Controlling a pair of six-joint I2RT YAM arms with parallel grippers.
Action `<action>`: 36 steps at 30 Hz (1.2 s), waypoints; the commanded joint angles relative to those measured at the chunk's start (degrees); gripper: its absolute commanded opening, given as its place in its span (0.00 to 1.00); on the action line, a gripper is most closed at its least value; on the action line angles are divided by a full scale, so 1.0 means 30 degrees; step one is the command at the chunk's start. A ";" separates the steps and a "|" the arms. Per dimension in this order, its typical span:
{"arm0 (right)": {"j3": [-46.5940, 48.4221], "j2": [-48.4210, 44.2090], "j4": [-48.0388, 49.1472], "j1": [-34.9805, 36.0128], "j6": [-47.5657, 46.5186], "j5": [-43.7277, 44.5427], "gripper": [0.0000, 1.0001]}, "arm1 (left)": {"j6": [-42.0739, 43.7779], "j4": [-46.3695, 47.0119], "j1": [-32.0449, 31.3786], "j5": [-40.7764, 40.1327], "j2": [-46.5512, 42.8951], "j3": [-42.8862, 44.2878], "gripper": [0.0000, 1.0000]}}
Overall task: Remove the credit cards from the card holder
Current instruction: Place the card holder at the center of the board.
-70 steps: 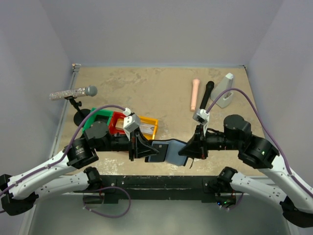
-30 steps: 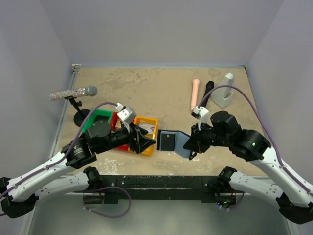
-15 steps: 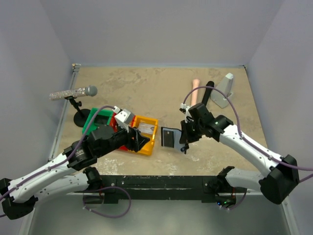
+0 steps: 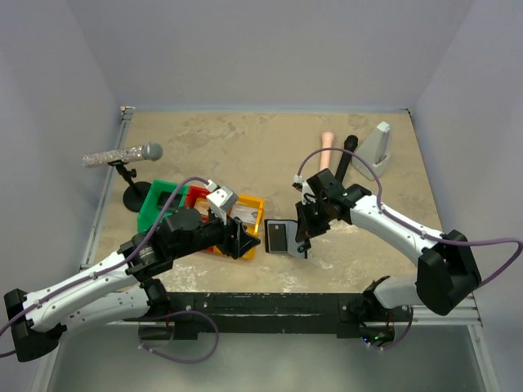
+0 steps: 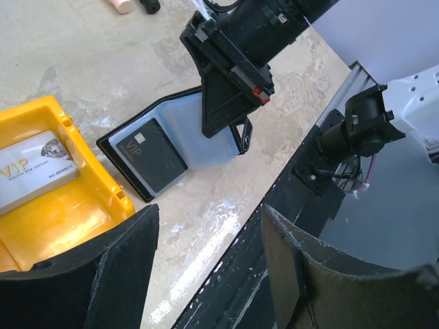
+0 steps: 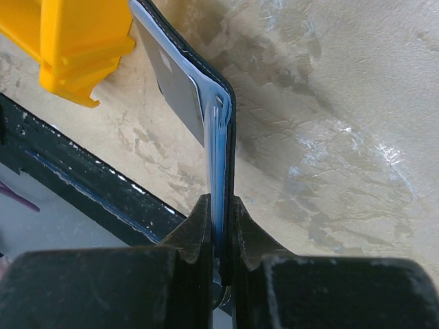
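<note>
Here, R gripper (image 6: 219,205) is clamping the open card holder's (image 5: 180,130) flap on the table (image 4: 245,147) by the yellow bin (image 5: 82,212), 1 dark card (image 5: 152,156) showing, while L gripper (image 5: 209,218) is hanging w/ jaws apart.

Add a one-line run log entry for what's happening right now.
left gripper: open, empty | right gripper: shut on card holder | dark card: in card holder | silver card: in yellow bin

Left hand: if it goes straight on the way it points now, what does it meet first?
Most likely the open card holder, at the half with the dark card. The left hand tilts downward, so it may touch the table just before it; depth is unclear.
</note>
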 commanded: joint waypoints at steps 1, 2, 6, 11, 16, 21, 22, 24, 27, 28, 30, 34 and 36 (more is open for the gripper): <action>0.0508 0.0184 0.0592 -0.0440 -0.0220 -0.1074 0.00 | -0.0185 0.1614 0.0057 0.0958 -0.0498 -0.0515 0.65; 0.0421 0.0272 0.0621 -0.0499 -0.0162 -0.1133 0.00 | -0.0185 0.1614 0.0057 0.0988 -0.0556 -0.0546 0.65; 0.0303 0.0740 0.0564 -0.0733 -0.0015 -0.1133 0.00 | -0.0155 0.1585 0.0056 0.1076 -0.0674 -0.0692 0.65; 0.0244 0.1414 0.0271 -0.1085 0.0190 -0.0870 0.00 | -0.0185 0.1673 0.0057 0.1134 -0.0645 -0.0692 0.65; 0.0185 0.1825 -0.0022 -0.1524 0.0278 -0.0519 0.13 | -0.0184 0.1702 0.0028 0.1193 -0.0557 -0.0722 0.65; 0.0332 0.1971 -0.0286 -0.1730 0.0395 -0.0284 0.27 | -0.0155 0.1702 0.0057 0.1310 -0.0498 -0.0722 0.65; 0.0390 0.2001 -0.0374 -0.1759 0.0396 -0.0197 0.30 | -0.0184 0.1702 0.0057 0.1339 -0.0527 -0.0693 0.65; 0.0449 0.1972 -0.0491 -0.1818 0.0396 -0.0050 0.36 | -0.0185 0.1673 0.0057 0.1369 -0.0527 -0.0722 0.65; 0.0566 0.1884 -0.0813 -0.1905 0.0425 0.0359 0.46 | -0.0156 0.1615 0.0056 0.1369 -0.0615 -0.0692 0.65; 0.0624 0.1797 -0.0930 -0.1964 0.0454 0.0535 0.48 | -0.0155 0.1585 0.0057 0.1311 -0.0644 -0.0692 0.65; 0.0712 0.1534 -0.1281 -0.2052 0.0513 0.0915 0.51 | -0.0126 0.1527 0.0057 0.1281 -0.0645 -0.0663 0.65; 0.0976 0.0567 -0.2218 -0.2199 0.0571 0.2203 0.55 | -0.0097 0.1439 0.0057 0.1310 -0.0528 -0.0575 0.65; 0.1151 -0.0251 -0.2803 -0.2199 0.0571 0.3226 0.56 | -0.0097 0.1497 0.0057 0.1310 -0.0469 -0.0517 0.65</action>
